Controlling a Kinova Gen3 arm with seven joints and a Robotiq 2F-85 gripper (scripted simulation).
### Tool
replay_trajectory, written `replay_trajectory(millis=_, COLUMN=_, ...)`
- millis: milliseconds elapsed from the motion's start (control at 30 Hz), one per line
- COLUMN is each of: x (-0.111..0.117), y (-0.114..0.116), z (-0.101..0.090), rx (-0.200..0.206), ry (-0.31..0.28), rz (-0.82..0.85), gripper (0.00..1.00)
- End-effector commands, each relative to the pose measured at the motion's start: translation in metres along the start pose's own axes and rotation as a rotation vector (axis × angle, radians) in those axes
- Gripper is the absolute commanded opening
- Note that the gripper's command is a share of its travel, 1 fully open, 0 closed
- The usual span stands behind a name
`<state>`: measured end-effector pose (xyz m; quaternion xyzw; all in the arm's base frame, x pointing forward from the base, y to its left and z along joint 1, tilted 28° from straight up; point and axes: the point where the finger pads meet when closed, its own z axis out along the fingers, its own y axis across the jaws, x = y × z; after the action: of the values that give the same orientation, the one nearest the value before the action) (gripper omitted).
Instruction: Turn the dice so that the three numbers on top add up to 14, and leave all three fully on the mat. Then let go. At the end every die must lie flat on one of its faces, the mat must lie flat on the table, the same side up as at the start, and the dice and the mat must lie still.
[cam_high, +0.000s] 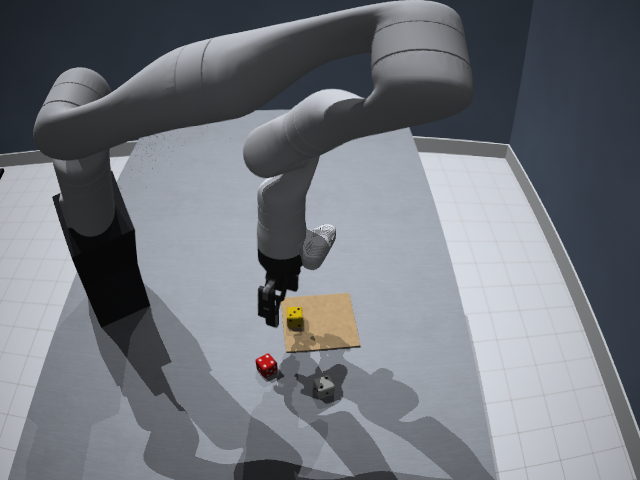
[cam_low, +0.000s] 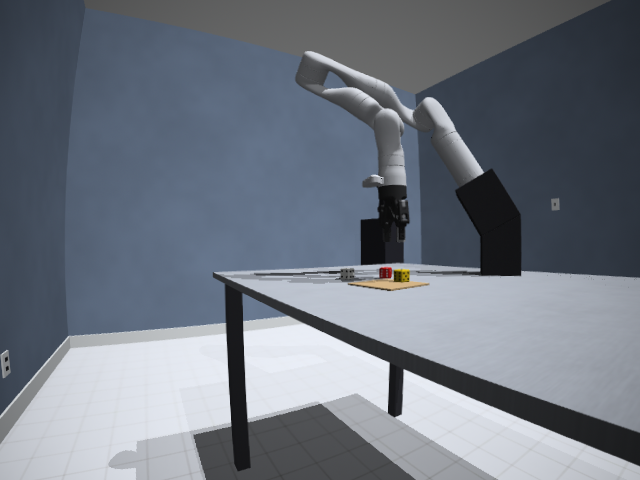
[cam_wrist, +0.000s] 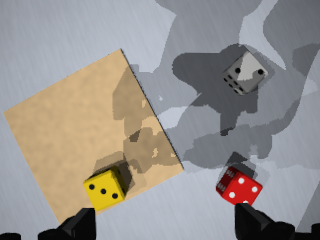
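A yellow die (cam_high: 295, 316) (cam_low: 401, 275) (cam_wrist: 106, 188) lies flat on the tan mat (cam_high: 330, 320) (cam_low: 387, 284) (cam_wrist: 67, 127), near the middle of one edge, with three black pips on top. A red die (cam_high: 266, 364) (cam_low: 385, 272) (cam_wrist: 239, 186) and a grey die (cam_high: 324, 387) (cam_low: 347, 273) (cam_wrist: 246, 72) lie on the bare table, off the mat. My gripper (cam_high: 271, 315) (cam_low: 393, 235) (cam_wrist: 165, 221) is open and empty. It hangs well above the table, over the stretch between the yellow and red dice.
The grey table (cam_high: 206, 232) (cam_low: 516, 320) carries the mat. The arm's black base (cam_high: 103, 258) (cam_low: 493, 222) stands at the table's back left in the top view. Arm shadows fall over the grey die.
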<state>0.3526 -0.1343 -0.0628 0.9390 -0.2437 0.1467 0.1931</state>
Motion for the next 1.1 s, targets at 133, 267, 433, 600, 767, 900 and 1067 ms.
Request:
replay_trajectory(millis=133, x=0.001, y=0.031, z=0.002, rx=0.006, ry=0.011, rz=0.205, gripper=1.0)
replay_trajectory(millis=267, x=-0.001, y=0.047, z=0.002, rx=0.01, ry=0.011, rz=0.345, gripper=1.0)
replay_trajectory(millis=433, x=-0.003, y=0.063, z=0.002, rx=0.016, ry=0.012, rz=0.486, gripper=1.0)
replay_trajectory(millis=600, x=-0.005, y=0.07, z=0.002, rx=0.019, ry=0.013, rz=0.559, gripper=1.0)
replay_trajectory(millis=767, x=-0.005, y=0.074, z=0.001, rx=0.021, ry=0.013, rz=0.595, gripper=1.0)
replay_trajectory(millis=900, x=-0.005, y=0.075, z=0.001, rx=0.022, ry=0.013, rz=0.604, gripper=1.0)
replay_trajectory(millis=1067, x=-0.005, y=0.075, z=0.001, rx=0.022, ry=0.013, rz=0.604, gripper=0.46)
